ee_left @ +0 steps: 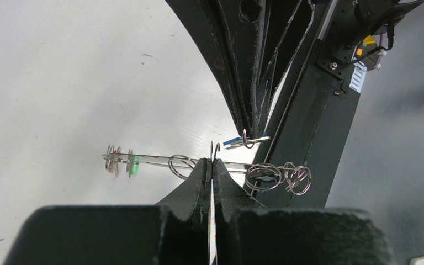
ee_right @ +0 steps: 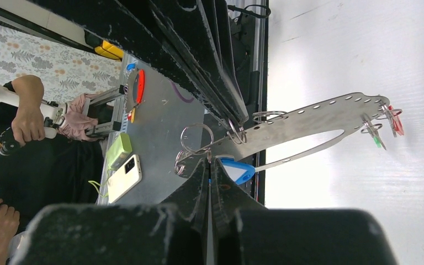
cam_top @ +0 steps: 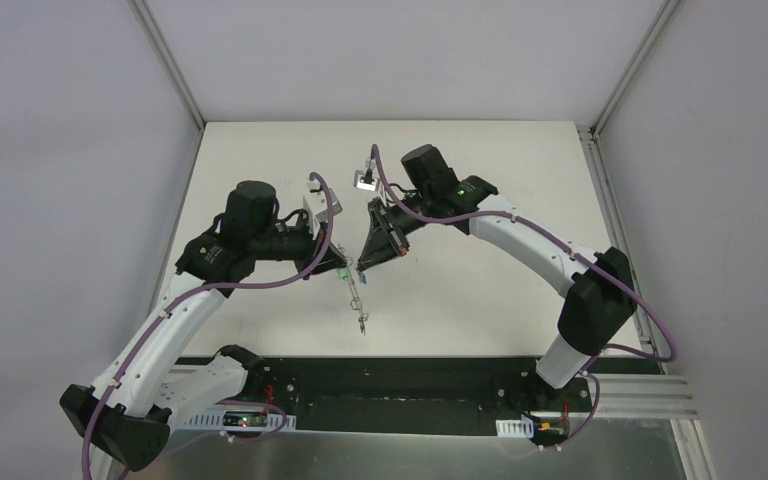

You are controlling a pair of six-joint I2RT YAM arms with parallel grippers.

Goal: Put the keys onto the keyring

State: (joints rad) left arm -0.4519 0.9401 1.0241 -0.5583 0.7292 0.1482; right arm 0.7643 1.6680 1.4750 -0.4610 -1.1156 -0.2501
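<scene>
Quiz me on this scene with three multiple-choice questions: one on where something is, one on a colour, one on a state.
1. Where is the large flat silver metal keyring?
A. lying untouched
B. in the left gripper
C. in a box

2. What colour is the oval plastic tag of the small key at the right gripper?
A. blue
B. yellow
C. black

3. The right gripper is:
A. wide open
B. shut on that small key
C. shut on nothing

Answers: 1 B, its fingers clamp the ring's edge; 2 A, a blue oval sits at the fingertips; 3 B, closed fingers pinch that tag's ring.
</scene>
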